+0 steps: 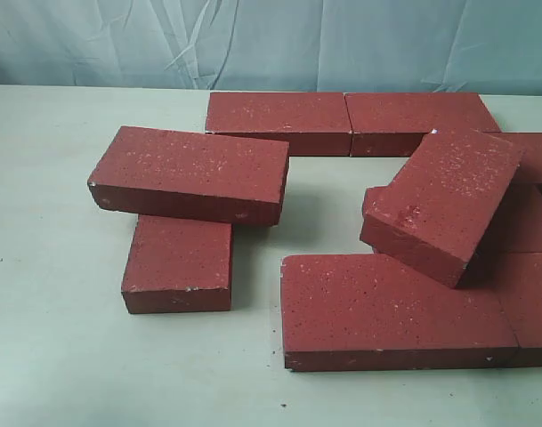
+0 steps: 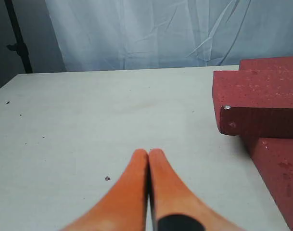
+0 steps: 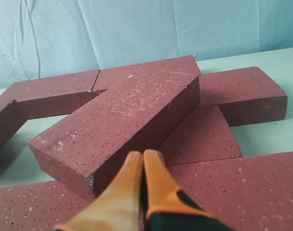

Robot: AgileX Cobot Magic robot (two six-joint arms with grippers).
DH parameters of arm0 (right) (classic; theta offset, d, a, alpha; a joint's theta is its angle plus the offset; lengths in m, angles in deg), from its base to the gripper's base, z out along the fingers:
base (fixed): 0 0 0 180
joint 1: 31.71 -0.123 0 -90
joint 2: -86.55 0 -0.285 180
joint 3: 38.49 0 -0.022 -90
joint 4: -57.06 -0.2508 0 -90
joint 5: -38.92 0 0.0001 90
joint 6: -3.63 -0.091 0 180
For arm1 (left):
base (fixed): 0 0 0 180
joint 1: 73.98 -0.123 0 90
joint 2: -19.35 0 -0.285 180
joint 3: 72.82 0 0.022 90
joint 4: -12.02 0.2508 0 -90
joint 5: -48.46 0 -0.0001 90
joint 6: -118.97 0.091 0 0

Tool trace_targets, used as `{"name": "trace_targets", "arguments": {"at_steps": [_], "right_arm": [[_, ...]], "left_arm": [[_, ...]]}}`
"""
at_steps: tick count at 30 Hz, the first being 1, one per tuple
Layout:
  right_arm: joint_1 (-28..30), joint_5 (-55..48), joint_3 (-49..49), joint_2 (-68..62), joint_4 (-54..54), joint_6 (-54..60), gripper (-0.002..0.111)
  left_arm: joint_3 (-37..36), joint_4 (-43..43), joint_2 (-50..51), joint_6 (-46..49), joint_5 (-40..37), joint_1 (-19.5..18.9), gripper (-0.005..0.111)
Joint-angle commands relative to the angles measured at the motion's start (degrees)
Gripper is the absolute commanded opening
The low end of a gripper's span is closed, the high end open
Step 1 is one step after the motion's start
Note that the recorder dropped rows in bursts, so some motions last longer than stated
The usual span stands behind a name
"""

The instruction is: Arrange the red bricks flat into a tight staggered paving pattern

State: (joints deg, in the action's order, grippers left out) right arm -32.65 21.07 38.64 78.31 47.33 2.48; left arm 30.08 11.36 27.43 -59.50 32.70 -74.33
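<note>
Red bricks [image 1: 417, 120] are sitting scattered across the pale bench [image 1: 48, 338], not lining up in any tight pattern, and I'm taking the long front brick [image 1: 395, 307] as my marker. It's lying flat at the near edge of the group. Just behind it, the tilted brick [image 1: 444, 200] is leaning at an angle across its neighbours, its raised end sitting toward the front brick's right end. Further behind the front brick, the back row [image 1: 278, 120] is lying flat, two bricks end to end and touching. Off the front brick's left end, the low brick [image 1: 177, 262] is lying flat with a strip of bare bench between the two. The crossing brick [image 1: 190, 173] is resting on the low brick's far end, overhanging it on both sides. More bricks are crowding the front brick's right end, partly cut off from sight.

My left hand [image 2: 148, 154] is hanging over bare bench, out beyond the low brick as seen from the front brick. Its fingers are pressing together and gripping nothing. My right hand is closed and empty too [image 3: 143, 155], and it's pointing at the near end of the tilted brick from the front brick's side.
</note>
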Motion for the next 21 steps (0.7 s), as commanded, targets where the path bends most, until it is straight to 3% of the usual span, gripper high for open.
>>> {"name": "trace_targets", "arguments": {"at_steps": [1,8,14,21], "right_arm": [[0.2,2.5,0.1,0.4,-0.1,0.0,-0.001],[0.2,6.7,0.1,0.4,-5.9,-0.5,-0.001],[0.2,14.2,0.1,0.4,-26.3,-2.1,-0.001],[0.2,13.9,0.1,0.4,-27.7,-1.6,-0.001]], "left_arm": [[-0.1,-1.4,-0.3,-0.6,1.2,0.6,0.0],[-0.1,-21.5,-0.3,-0.7,3.4,0.6,0.0],[-0.1,-32.6,-0.3,-0.7,7.7,0.6,0.0],[-0.1,-46.4,-0.3,-0.7,14.2,0.6,0.0]]}}
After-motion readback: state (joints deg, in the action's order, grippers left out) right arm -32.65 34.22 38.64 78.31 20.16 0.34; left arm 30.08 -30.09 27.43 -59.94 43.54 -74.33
